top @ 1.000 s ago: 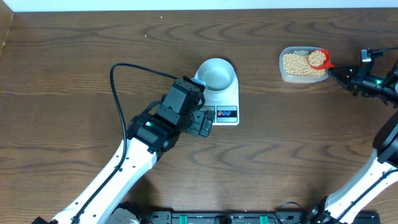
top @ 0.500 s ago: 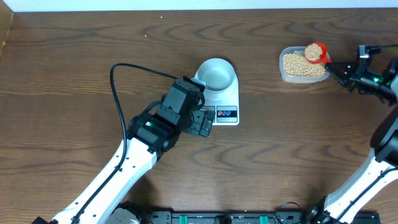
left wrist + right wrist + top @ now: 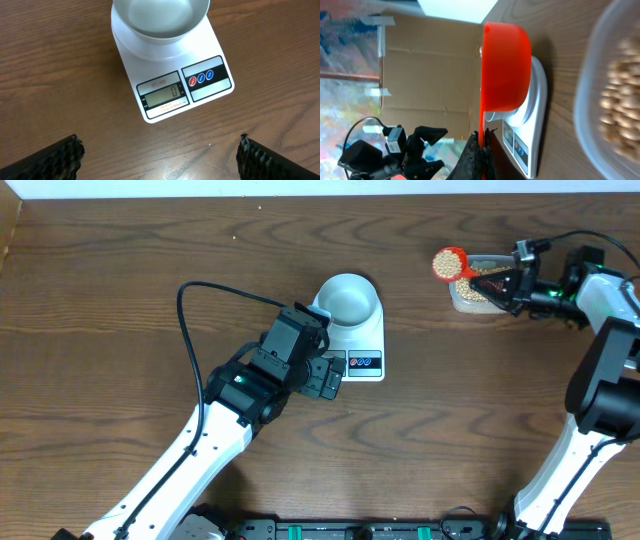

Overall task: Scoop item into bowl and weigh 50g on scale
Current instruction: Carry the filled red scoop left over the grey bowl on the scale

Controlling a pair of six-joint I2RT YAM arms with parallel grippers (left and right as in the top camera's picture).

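Wood table [image 3: 120,270] under the scale [image 3: 165,75]. Left gripper [image 3: 160,162] just beside the scale's display end, jaws spread wide, gripping nothing. Right gripper [image 3: 497,279] well right of the scale, clamped shut on the scoop [image 3: 505,65] handle. Scale display showing 0. Clear tub [image 3: 458,300] well right of the scale, part-filled. Bowl [image 3: 349,298] on the scale's platform. Red scoop between scale and tub, nearer the tub, heaped with beans [image 3: 446,265].

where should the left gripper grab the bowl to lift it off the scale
Probably the near rim, from straight above, one finger inside and one outside. The bowl sits upright and empty on the scale, its rim exposed, just ahead of the open left gripper.
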